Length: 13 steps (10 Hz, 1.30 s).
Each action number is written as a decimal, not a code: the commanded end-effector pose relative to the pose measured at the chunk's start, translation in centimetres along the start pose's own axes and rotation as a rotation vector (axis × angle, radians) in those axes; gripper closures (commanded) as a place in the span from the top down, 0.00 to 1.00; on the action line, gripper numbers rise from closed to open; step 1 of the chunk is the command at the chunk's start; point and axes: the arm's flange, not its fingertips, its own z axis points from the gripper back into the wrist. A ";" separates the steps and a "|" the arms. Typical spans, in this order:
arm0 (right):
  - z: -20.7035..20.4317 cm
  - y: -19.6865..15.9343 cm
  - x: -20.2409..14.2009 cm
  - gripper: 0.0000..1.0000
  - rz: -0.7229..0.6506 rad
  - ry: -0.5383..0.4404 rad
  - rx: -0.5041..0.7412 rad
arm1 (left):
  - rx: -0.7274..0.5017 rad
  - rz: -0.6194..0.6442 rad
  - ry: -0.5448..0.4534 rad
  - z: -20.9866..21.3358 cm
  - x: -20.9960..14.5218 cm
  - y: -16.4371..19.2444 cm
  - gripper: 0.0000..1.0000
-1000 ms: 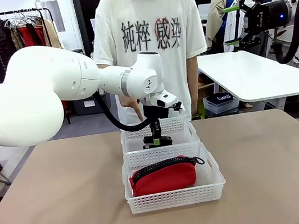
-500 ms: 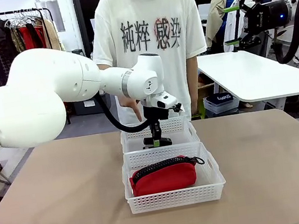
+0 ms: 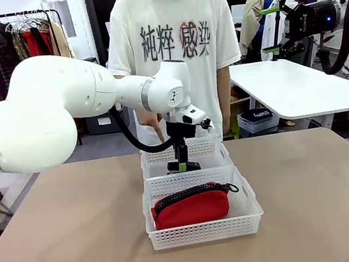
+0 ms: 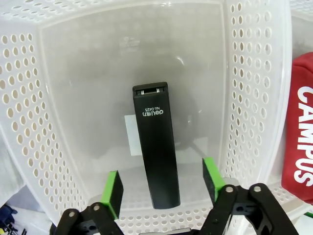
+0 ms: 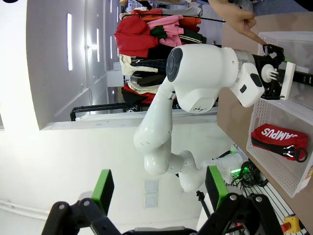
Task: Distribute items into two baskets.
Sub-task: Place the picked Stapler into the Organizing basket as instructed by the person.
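1. the room beyond the counter holds a clothes rack (image 3: 10, 37) at the left and a white side table (image 3: 300, 88) at the right; a person in a white printed t-shirt (image 3: 174, 44) stands at the far edge.
2. the counter (image 3: 65, 235) is a plain tan top carrying both baskets in the middle, touching end to end.
3. the left arm (image 3: 76, 100) reaches in from the left, over the far basket.
4. the near, larger basket (image 3: 206, 232) holds the red pouch (image 3: 192, 206), zipper up, lying along it.
5. the far, smaller basket (image 3: 150, 165) holds the black stapler (image 4: 157, 142), flat on the clear bottom.
6. the left hand (image 4: 164, 183) hangs over the far basket, wide open and holding nothing; the stapler lies between and below its green pads (image 4: 114, 192), apart from both.
7. the right hand (image 5: 159, 193) is raised off to the side, spread open and empty, looking back at the baskets from afar.
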 end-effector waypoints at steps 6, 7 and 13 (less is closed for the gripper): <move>0.0 0.3 0.0 1.00 0.004 -0.007 -0.002 | -0.028 0.075 0.014 4.6 0.0 -1.0 1.00; 0.0 0.3 0.0 1.00 0.004 -0.007 -0.002 | -0.030 0.080 0.009 5.3 0.1 -1.1 1.00; 0.0 0.3 0.0 1.00 0.004 -0.007 -0.002 | -0.007 0.068 0.013 4.8 0.0 -1.3 1.00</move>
